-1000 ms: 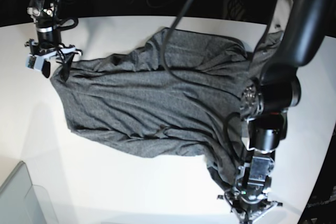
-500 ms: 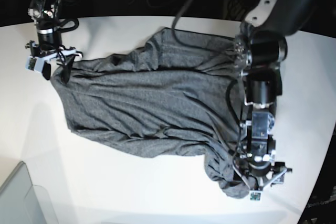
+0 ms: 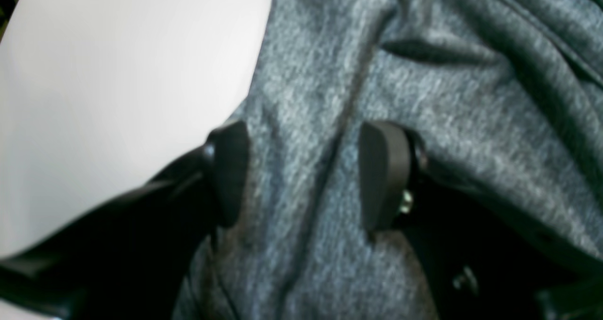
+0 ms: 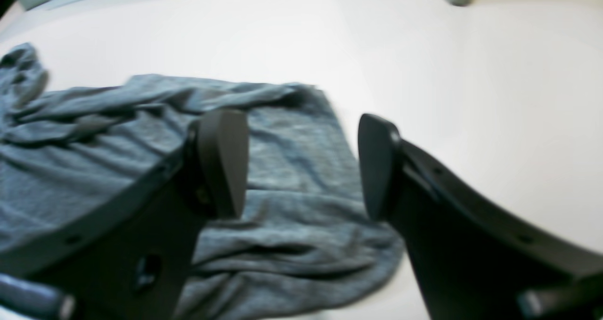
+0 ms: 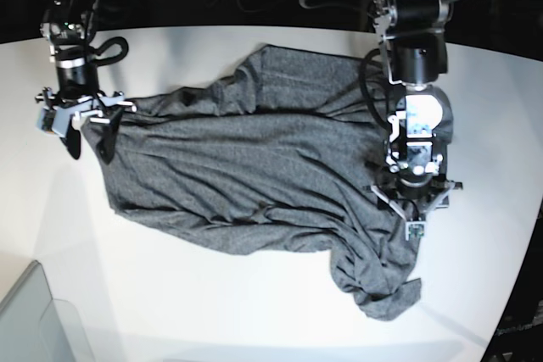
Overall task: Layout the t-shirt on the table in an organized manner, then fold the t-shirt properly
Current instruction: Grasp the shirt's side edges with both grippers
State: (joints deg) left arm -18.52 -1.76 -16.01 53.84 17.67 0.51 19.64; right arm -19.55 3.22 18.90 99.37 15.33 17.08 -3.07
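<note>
The glossy white table (image 5: pixel 254 311) has a curved rim against a dark background, with a translucent bin corner (image 5: pixel 34 320) at its near left. The grey t-shirt (image 5: pixel 246 175) lies rumpled across the middle, bare table all around it. The left gripper (image 5: pixel 413 209), fingers apart, hovers over its right edge; the right gripper (image 5: pixel 83 125), fingers apart, is at its left corner.

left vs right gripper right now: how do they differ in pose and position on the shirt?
The left gripper hangs over the t-shirt near its edge, cloth filling the gap between its fingers; the right gripper sits at the opposite corner, half over bare table. In its wrist view the left is close above the fabric; the right looks higher. Both are open, holding nothing.
</note>
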